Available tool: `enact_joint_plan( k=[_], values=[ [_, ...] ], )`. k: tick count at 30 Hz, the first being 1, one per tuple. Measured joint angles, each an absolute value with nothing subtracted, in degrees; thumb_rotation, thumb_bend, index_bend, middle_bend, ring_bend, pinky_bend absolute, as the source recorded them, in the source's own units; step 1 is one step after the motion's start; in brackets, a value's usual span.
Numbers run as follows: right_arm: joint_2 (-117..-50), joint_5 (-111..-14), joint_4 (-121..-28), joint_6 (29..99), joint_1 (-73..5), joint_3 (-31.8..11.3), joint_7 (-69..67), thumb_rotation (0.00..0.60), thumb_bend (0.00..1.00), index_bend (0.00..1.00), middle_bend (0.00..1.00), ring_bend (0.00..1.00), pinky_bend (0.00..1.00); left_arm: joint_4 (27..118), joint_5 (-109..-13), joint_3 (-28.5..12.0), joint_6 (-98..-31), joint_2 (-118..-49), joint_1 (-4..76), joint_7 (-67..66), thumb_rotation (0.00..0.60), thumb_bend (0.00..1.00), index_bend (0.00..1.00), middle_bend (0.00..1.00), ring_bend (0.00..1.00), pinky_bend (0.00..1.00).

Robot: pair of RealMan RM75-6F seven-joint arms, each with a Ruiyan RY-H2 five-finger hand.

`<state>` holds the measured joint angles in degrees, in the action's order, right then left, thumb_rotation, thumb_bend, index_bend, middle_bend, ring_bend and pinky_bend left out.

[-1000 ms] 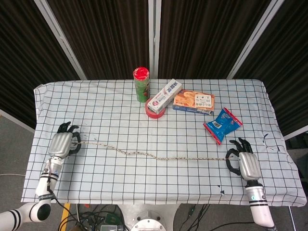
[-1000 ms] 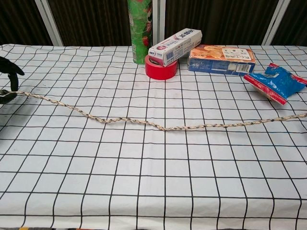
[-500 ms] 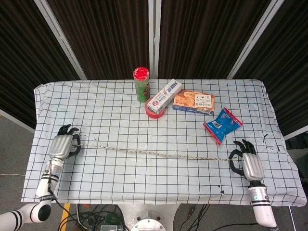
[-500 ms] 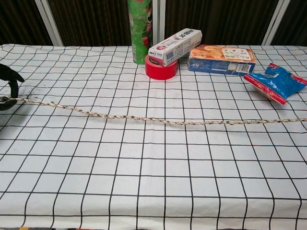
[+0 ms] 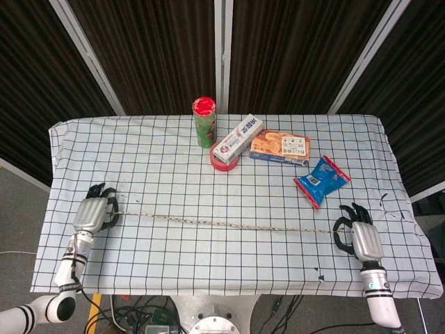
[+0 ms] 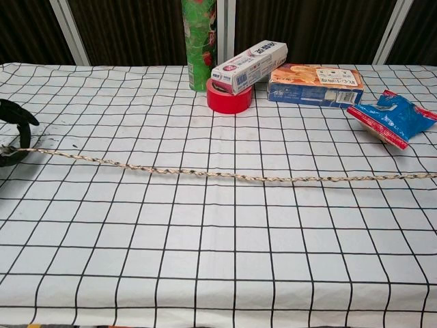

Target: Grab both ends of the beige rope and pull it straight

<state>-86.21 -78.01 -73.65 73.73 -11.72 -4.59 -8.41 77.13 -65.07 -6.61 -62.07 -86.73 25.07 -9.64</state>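
Observation:
The beige rope (image 5: 222,224) (image 6: 218,174) runs nearly straight across the front part of the checked table, from left to right. My left hand (image 5: 92,212) grips its left end near the table's left edge; in the chest view only its dark fingers (image 6: 15,123) show at the left border. My right hand (image 5: 360,236) grips the right end near the front right corner and is out of the chest view, where the rope runs off the right border.
At the back of the table (image 5: 174,160) stand a green can with a red lid (image 5: 204,122), a red tape roll (image 5: 224,160) with a toothpaste box (image 5: 238,137) on it, an orange box (image 5: 279,147) and a blue snack bag (image 5: 322,179).
Both hands have drawn apart and toward the front edge. The rope's sagging wave in the middle has flattened into an almost straight line.

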Motion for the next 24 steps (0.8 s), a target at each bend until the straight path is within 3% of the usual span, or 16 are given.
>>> enact_joint_plan(
  k=[24],
  values=[
    [-88.02, -77.43, -69.8, 70.83, -11.61, -4.58, -9.31, 0.6, 0.39, 0.68, 0.15, 0.0, 0.0, 74.72, -65.98, -5.73, -60.01, -88.77, 24.74, -9.06, 0.6, 0.37, 0.6, 0.19, 0.0, 0.05]
  ],
)
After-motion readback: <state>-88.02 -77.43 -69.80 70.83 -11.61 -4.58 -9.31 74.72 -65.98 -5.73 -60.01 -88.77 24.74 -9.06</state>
